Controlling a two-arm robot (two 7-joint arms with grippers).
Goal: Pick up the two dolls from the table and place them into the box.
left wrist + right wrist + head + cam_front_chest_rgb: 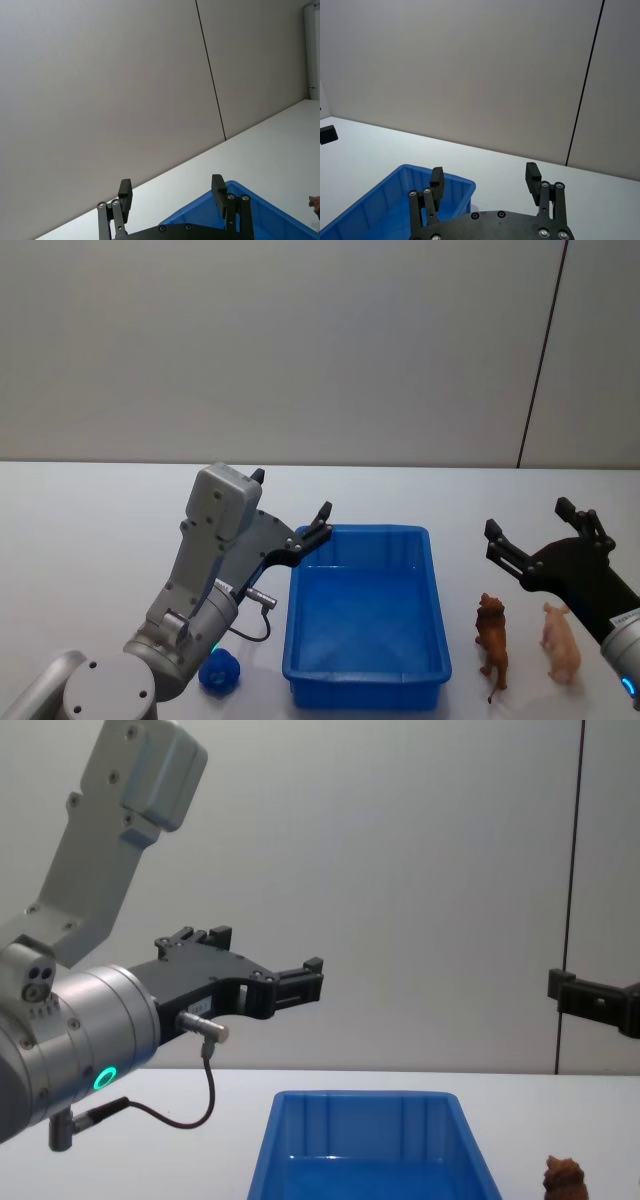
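A white table (80, 540) runs back to a plain grey wall (300, 340) with a thin dark seam. A blue bin (365, 677) sits in the middle of the table's near side, its long sides running away from the robot, with nothing visible inside.

The head view, looking down, shows both dolls standing upright just right of the bin and apart from it. The brown doll (492, 640) is closer to the bin and the pink doll (560, 640) is beside it on the far side from the bin. A small blue lump (218, 670) lies on the table by the bin's near left corner, partly under the left arm.

The left claw (290, 494) hangs in the air over the bin's far left corner, fingers spread wide and holding nothing. The right claw (526, 517) hangs above the table just beyond the two dolls, also wide and holding nothing.

The chest view, looking across the table, shows how high both claws are, well above the bin's rim. Of the dolls it catches just the brown one's shaggy head at its bottom edge.

Each wrist view looks out between its own spread fingers at the wall, with a corner of the bin below. In the left wrist view a scrap of brown sits at the edge, too small to identify.
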